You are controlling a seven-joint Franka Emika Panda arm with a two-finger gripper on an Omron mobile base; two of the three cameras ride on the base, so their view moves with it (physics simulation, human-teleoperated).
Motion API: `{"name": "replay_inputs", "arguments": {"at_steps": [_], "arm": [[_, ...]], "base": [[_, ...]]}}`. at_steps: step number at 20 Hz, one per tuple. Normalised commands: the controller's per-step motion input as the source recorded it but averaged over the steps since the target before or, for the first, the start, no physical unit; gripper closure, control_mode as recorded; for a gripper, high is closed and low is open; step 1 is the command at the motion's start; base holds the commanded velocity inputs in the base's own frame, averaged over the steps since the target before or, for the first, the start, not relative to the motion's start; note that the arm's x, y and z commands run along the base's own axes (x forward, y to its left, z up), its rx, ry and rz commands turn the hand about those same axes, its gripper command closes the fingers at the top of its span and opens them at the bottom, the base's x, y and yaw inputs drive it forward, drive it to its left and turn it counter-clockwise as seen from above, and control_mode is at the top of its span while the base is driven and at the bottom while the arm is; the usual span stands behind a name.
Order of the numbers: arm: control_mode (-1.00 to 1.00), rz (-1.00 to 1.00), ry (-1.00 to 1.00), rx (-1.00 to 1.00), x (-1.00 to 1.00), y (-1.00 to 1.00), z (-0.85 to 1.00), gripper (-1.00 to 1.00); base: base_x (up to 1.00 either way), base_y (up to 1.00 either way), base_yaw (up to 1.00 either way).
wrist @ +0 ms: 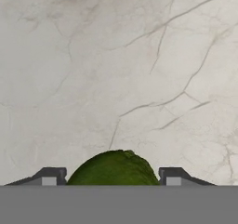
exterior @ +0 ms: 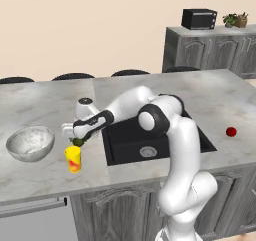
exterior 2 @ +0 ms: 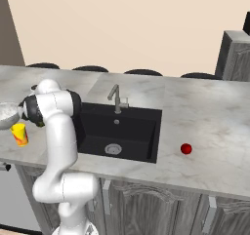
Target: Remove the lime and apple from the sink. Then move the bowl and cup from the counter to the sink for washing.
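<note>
A: Claw [exterior: 77,141] position? Arm reaches left of the sink [exterior: 125,155], over the marbled desk [exterior: 40,175]; claw hangs just behind the cup [exterior: 73,159].

B: Confirmed; hand view shows the lime [wrist: 114,168] seated between the two fingertips [wrist: 50,177], jaws spread wide around it, each tip close against a side of the fruit; whether the pads press it I cannot tell for certain, but it sits squarely in the gap; bare marbled desk surface beyond it.

A: Left base view agrees; a dark-green spot at the claw, directly above the rim of the yellow cup; lime is out of the basin.

B: Apple [exterior: 231,131]? On the desk to the right of the sink, well apart from the arm; right base view puts it [exterior 2: 186,148] just past the basin's right edge.

A: Bowl [exterior: 30,143]: upright on the desk, left of the cup, near but apart from it.

B: Sink basin: black, silver drain [exterior 2: 113,149] visible; faucet [exterior 2: 116,98] behind it, at the rear rim.

A: Cup stands upright, red-orange mark facing the left base camera.
</note>
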Motion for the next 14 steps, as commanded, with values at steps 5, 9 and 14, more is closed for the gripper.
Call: {"name": "replay_inputs", "arguments": {"at_steps": [5, 9, 14], "arm": [[-1.0, -0.03, 0.0, 0.0, 0.0, 0.09, -0.21, 1.0], [-1.0, -0.02, 0.0, -0.01, 0.01, 0.08, -0.19, 1.0], [-1.0, -0.02, 0.0, 0.0, 0.0, 0.07, -0.19, 1.0]], "base": [[0.0, 0.0, 0.0], [0.0, 0.0, 0.0], [0.0, 0.0, 0.0]]}}
